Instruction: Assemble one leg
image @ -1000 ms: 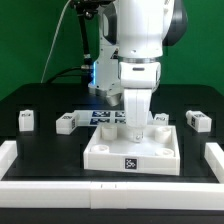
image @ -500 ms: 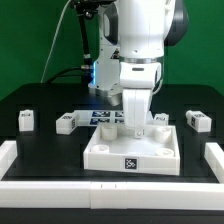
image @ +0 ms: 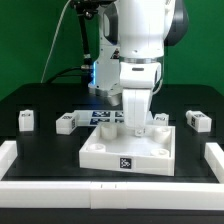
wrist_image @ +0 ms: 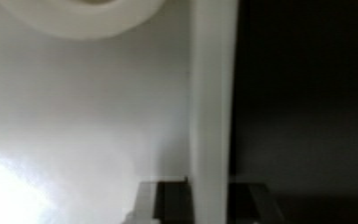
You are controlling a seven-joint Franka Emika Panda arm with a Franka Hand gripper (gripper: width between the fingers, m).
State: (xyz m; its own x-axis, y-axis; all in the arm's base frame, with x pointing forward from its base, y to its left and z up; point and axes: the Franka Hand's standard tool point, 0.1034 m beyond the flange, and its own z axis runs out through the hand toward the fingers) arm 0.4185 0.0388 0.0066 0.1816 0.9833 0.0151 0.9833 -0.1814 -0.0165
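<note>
The large white square tray (image: 105, 150) lies in the middle of the black table. My gripper (image: 137, 124) reaches down at its far side. In the wrist view the tray's thin upright wall (wrist_image: 215, 90) runs between my two dark fingers (wrist_image: 167, 203), and the gripper (wrist_image: 201, 205) is shut on that wall. A round corner socket (wrist_image: 96, 10) shows on the tray floor. Loose legs lie on the table: two at the exterior view's left (image: 27, 120) (image: 65, 123) and one at the right (image: 198, 120). Another small white block (image: 160, 118) sits just behind the tray.
The marker board (image: 100, 115) lies behind the tray, partly hidden by the arm. White rails border the table at the exterior view's left (image: 10, 152), right (image: 214, 155) and front (image: 110, 190).
The tray has shifted slightly toward the exterior view's left, its front tag moving with it. The gripper stays at the tray's far wall.
</note>
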